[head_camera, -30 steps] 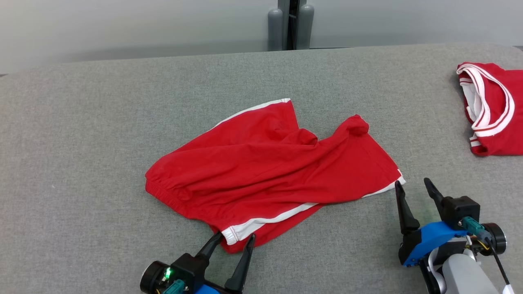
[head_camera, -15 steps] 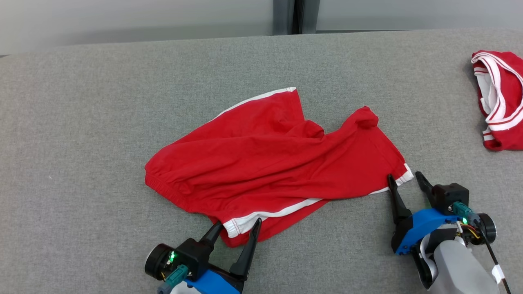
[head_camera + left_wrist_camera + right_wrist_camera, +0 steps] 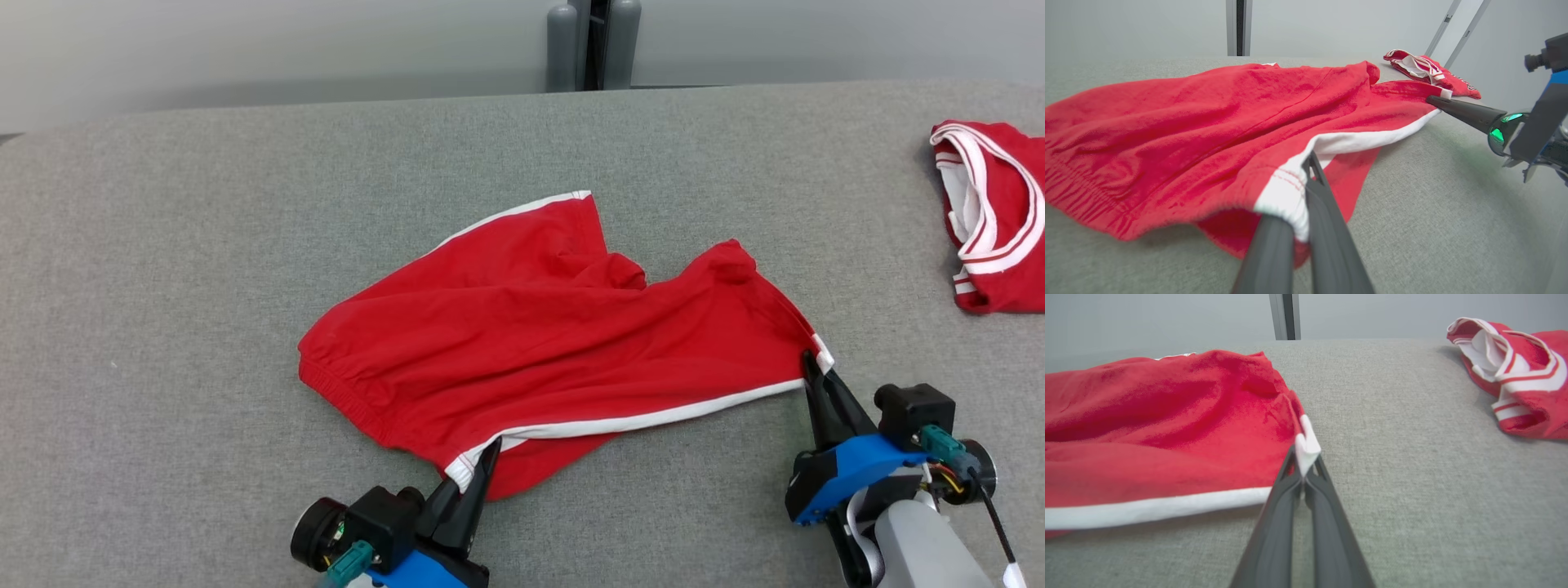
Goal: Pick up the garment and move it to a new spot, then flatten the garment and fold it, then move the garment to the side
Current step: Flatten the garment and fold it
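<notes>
Now, both pinches are on: the left end effector [image 3: 490, 449] is clamped tight on a white-striped waistband corner of the red shorts [image 3: 555, 335], and the right end effector [image 3: 811, 363] nips a hem corner, with the shorts lying crumpled mid-way across the surface [image 3: 204, 245]. Risk here: those bites look thin, so an uneven lift could slip a corner free.

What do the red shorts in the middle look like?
The red shorts look like soft cotton, with white stripes along the edges and a gathered waistband. They lie rumpled on the gray padded table. The left gripper pinches one striped corner with shut fingers, and the right gripper pinches another.
</notes>
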You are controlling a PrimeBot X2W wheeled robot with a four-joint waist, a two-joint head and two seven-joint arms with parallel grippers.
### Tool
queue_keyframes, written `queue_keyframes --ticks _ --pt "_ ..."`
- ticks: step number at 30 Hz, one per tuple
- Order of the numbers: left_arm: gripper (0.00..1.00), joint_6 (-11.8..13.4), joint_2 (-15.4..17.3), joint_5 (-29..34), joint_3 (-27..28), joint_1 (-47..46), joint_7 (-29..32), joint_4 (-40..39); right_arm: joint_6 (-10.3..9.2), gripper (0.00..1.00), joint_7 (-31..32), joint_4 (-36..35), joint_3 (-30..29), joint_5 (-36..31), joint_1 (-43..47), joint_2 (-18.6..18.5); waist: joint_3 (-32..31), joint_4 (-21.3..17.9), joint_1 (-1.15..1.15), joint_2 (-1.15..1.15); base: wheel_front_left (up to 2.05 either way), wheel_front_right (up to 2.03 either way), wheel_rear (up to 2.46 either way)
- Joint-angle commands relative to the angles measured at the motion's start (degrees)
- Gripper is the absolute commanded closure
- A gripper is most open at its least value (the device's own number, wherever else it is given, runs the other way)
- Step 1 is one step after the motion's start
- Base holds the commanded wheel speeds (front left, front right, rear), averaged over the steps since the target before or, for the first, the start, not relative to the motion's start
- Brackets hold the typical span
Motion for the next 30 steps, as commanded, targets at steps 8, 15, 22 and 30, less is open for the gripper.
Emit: queue_keyframes --ticks 8,15,22,30 --pt "1.00 -0.3 1.3 1.3 1.9 1.3 -0.2 -3.0 -0.05 1.00 0.0 -8.3 -0.2 1.0 4.4 -0.5 -2.4 -0.9 0.00 0.00 0.00 0.00 0.00" --pt "1.00 -0.3 4.5 3.9 2.3 -9.6 -0.2 -4.9 -0.05 1.00 0.0 -11.4 2.6 1.4 -5.1 -0.2 0.2 -1.5 0.00 0.00 0.00 0.00 0.00" --pt "1.00 -0.3 8.2 4.7 5.8 -30.6 -0.2 -2.9 -0.05 1.00 2.3 -7.2 4.2 0.2 -26.3 0.4 7.4 -2.6 0.00 0.00 0.00 0.00 0.00" --pt "1.00 -0.3 9.5 4.9 6.9 -56.3 -0.2 3.2 -0.04 1.00 5.1 -0.5 2.2 -0.1 -53.0 1.7 16.2 -4.2 0.00 0.00 0.00 0.00 0.00"
